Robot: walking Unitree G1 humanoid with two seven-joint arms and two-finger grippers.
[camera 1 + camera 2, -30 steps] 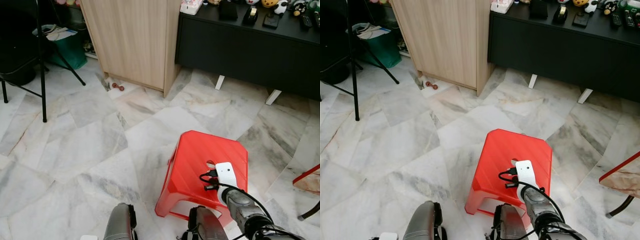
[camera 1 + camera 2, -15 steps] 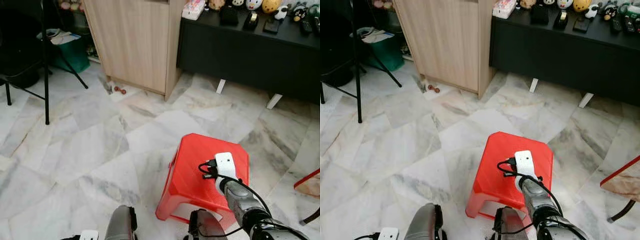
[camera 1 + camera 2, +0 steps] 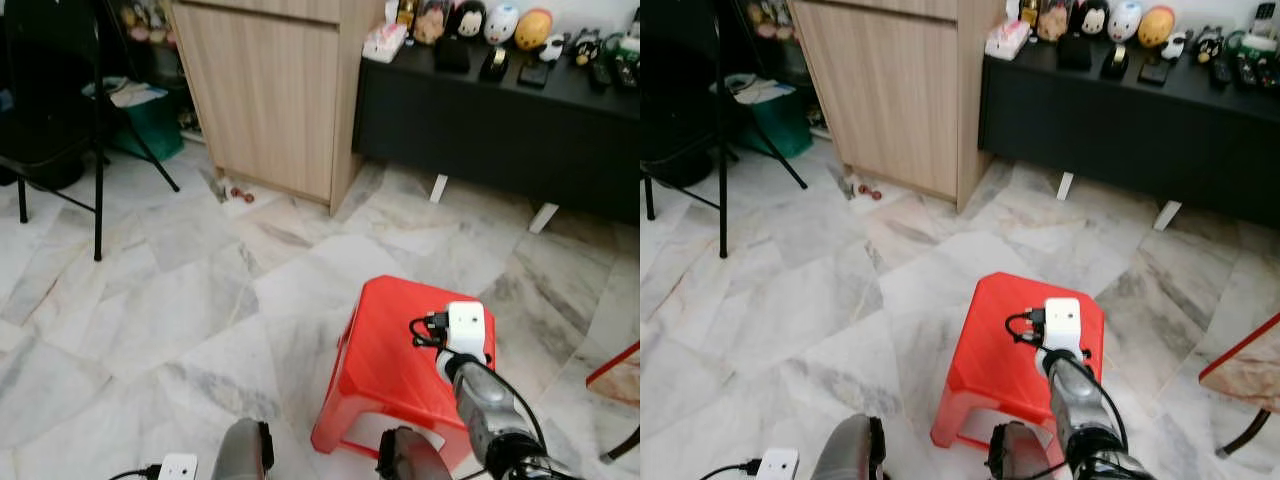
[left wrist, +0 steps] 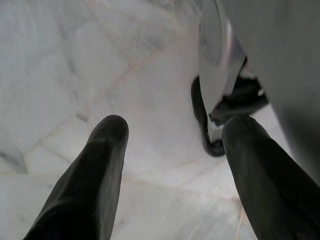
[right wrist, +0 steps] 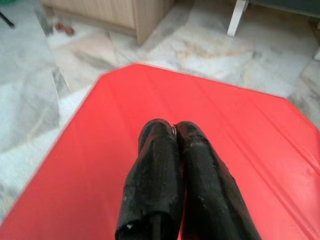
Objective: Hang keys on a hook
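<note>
My right gripper (image 5: pixel 174 127) is shut and hovers over the top of a red plastic stool (image 3: pixel 385 350). A thin sliver of grey metal shows pinched between its fingertips; the rest of the keys is hidden by the fingers. In the eye views the right wrist's white camera box (image 3: pixel 466 325) sits above the stool's far right part and covers the fingers. My left gripper (image 4: pixel 175 130) hangs low beside my leg over the marble floor, open and with nothing between its fingers.
A light wooden cabinet (image 3: pixel 270 90) stands ahead on the left, with a black sideboard (image 3: pixel 500 120) carrying toys to its right. Black chair and stand legs (image 3: pixel 97 170) and a green bin (image 3: pixel 150 115) are at far left. A red-edged table corner (image 3: pixel 615 365) is at right.
The view has tilted up, so more of the cabinet and sideboard shows. My right wrist has risen and moved toward the stool's far edge. The left wrist's white box has come in at the bottom.
</note>
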